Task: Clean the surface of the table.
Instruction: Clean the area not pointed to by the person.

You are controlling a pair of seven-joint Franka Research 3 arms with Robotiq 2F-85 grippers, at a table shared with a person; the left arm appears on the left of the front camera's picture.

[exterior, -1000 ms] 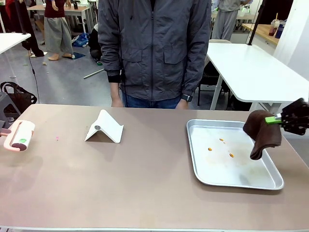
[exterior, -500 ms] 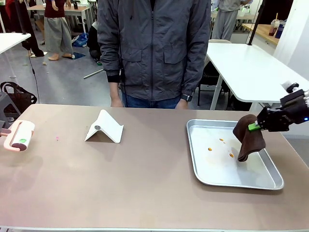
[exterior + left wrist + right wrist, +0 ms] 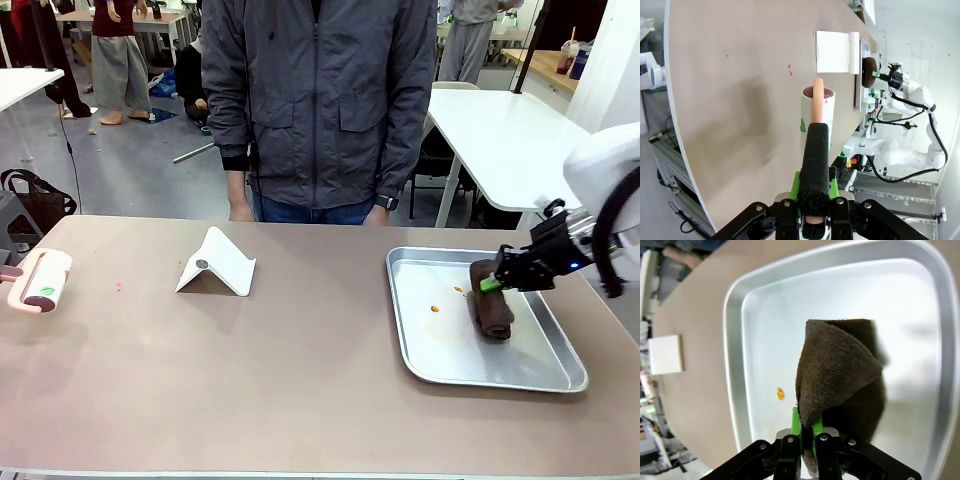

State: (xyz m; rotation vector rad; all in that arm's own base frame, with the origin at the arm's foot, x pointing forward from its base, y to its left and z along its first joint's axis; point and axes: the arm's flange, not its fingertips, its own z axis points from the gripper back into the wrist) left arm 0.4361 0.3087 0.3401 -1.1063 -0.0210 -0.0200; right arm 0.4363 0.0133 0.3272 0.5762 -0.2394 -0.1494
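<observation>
- Left gripper (image 3: 815, 194): jaws pressed together, pinching the black handle of a lint roller (image 3: 40, 280). The roller sits at the table's left edge.
- Roller looks light, with a stiff handle and a sticky drum. The grip on the handle seems right.
- Table (image 3: 300, 390): wide matte taupe top spanning the view. It is judged heavy and rigid, so it is nothing to grasp and gets worked through the tools only.
- Pink speck (image 3: 118, 286) lies on the surface near the left edge, just beside the roller. It probably lifts easily.
- White folded stand (image 3: 218, 262) sits left of centre, towards the far edge. It looks light and may slide if bumped.
- Metal tray (image 3: 450, 350) sits on the right half of the surface with orange spots (image 3: 435, 308) inside.
- Brown cloth (image 3: 491, 310) is bunched on the tray floor. It is soft and limp, and drapes from its pinched edge.
- Right gripper (image 3: 492, 284): fingers clamped on the cloth's upper fold, above the tray.
</observation>
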